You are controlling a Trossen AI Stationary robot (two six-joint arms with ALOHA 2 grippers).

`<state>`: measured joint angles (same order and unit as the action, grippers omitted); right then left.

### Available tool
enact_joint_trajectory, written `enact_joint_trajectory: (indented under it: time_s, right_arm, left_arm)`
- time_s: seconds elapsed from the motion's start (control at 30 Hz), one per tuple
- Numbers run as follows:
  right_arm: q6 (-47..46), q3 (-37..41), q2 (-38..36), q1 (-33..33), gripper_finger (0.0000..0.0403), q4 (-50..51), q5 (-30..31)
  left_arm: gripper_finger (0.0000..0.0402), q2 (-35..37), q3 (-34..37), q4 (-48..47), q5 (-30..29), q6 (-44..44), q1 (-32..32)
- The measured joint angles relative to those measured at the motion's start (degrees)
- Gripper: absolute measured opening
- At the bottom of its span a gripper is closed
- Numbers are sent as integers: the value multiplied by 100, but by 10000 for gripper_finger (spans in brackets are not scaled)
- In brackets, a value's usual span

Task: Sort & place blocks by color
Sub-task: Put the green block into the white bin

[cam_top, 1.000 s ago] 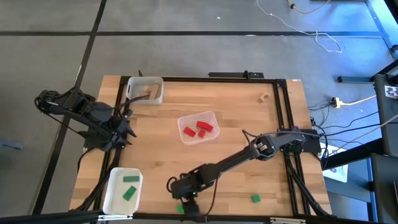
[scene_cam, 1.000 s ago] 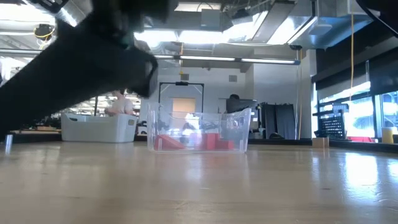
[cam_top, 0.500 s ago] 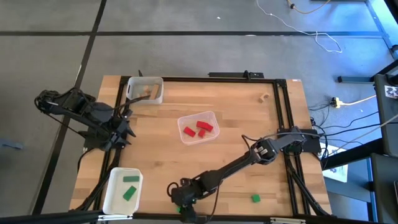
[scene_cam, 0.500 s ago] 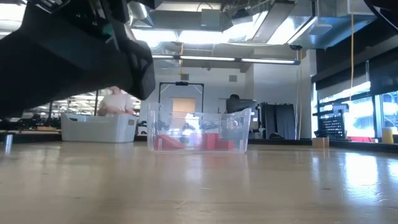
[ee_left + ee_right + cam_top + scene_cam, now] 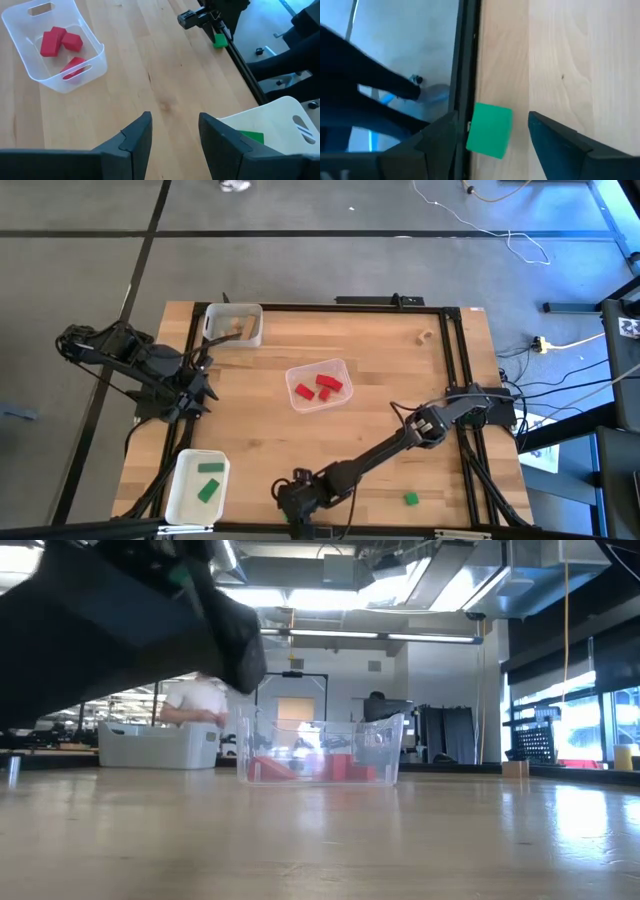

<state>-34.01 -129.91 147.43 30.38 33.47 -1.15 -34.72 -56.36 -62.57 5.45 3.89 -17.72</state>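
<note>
Red blocks (image 5: pixel 318 386) lie sorted in the clear tray (image 5: pixel 342 366) and two green ones in the white tray (image 5: pixel 180 492), while the right tool (image 5: pixel 492 131), wide open, straddles a green block (image 5: pixel 489 130) at the surface's near edge, and another green block (image 5: pixel 410 499) waits.

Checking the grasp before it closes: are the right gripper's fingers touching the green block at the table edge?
Apart. The right wrist view shows a gap between the green block and each finger of the open right gripper.

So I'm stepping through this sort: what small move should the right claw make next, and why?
Probably lower a little and close. The right claw is open with a green block between its fingers at the table's edge, so the block looks lined up but not yet gripped.
</note>
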Motion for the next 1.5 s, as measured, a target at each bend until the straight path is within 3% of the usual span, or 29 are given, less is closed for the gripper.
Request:
enact_joint_trajectory:
  time_s: [0.3, 0.8, 1.5]
  right_arm:
    - [3, 2, 216, 136, 243, -167, 52]
    - [174, -17, 325, 170, 243, 174, 684]
    - [898, -7, 325, -234, 243, 510, 1056]
  left_arm:
    - [153, -4, 0, 4, -5, -1, 2]
    - [153, -2, 0, 7, -7, 12, 2]
    - [153, -2, 0, 7, -2, 18, 2]
